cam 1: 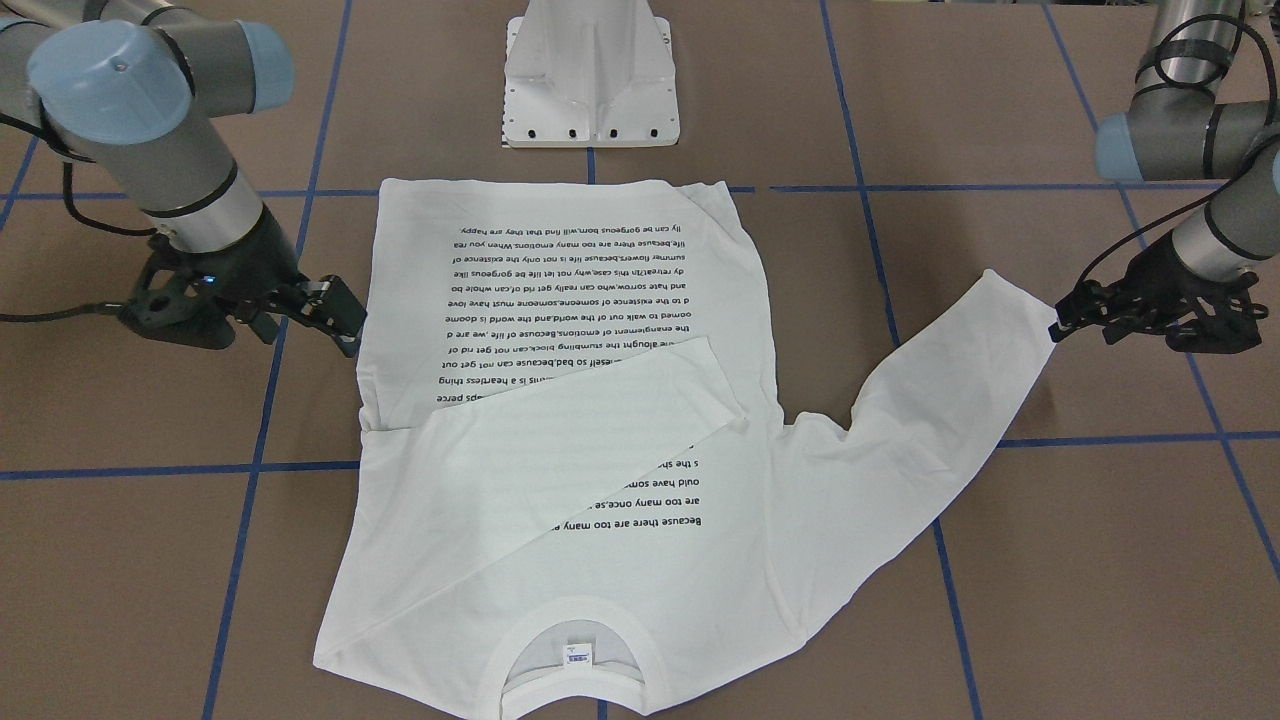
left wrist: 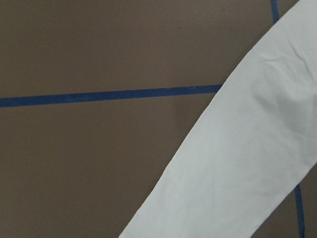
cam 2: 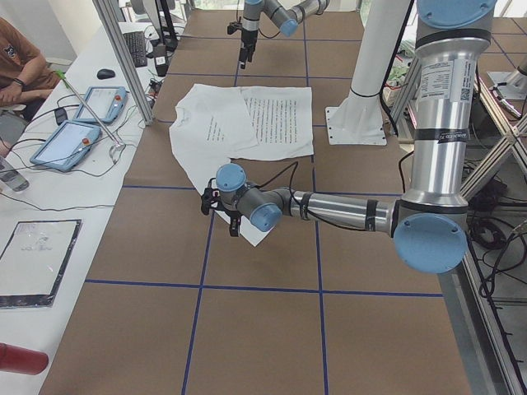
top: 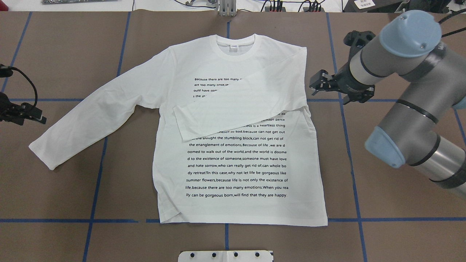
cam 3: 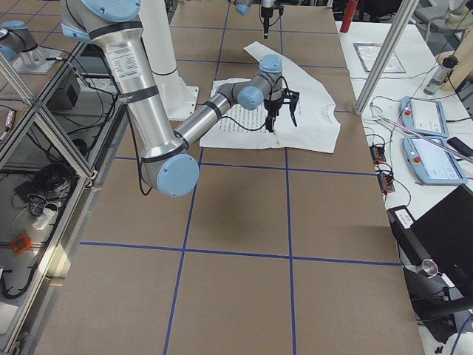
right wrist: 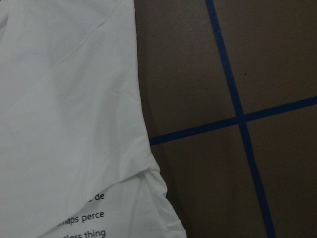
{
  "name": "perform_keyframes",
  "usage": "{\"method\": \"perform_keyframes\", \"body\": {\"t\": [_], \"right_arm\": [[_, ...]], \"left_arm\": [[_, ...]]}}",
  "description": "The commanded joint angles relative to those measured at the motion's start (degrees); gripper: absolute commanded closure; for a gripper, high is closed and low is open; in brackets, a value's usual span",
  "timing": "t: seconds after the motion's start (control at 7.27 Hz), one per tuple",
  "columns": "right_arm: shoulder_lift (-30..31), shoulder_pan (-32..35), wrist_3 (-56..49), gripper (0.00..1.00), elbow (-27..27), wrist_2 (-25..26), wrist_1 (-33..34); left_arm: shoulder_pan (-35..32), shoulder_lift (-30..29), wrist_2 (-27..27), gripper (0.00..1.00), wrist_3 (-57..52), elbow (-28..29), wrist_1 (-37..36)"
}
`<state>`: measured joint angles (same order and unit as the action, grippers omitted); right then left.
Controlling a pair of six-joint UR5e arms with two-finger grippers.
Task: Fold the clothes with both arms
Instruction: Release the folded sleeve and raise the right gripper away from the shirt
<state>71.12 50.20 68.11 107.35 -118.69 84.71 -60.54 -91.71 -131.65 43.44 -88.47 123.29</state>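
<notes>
The shirt lies flat on the table, print up, one sleeve folded across the chest; the other sleeve stretches toward the left gripper, whose jaws are still wide open; the right gripper hangs open beside the body's edge. We should pinch the cuff squarely and carry it across low.

A robotics lab: the left arm and right arm stand at a brown table marked with a blue tape grid. Aluminium frame posts and teach pendants line a white side bench.
</notes>
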Motion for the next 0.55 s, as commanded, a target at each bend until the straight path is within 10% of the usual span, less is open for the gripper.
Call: {"method": "perform_keyframes", "body": {"t": [0.0,0.41], "right_arm": [[5.42,4.19,-9.56,0.01,0.49,-2.33,-0.24],[5.26,4.29,-9.58,0.01,0.58,-2.24,-0.24]], "left_arm": [[1.92,0.22,0.87,0.24,1.12,1.72,0.19],[2.09,0.83,1.13,0.25,1.13,2.78,0.01]]}}
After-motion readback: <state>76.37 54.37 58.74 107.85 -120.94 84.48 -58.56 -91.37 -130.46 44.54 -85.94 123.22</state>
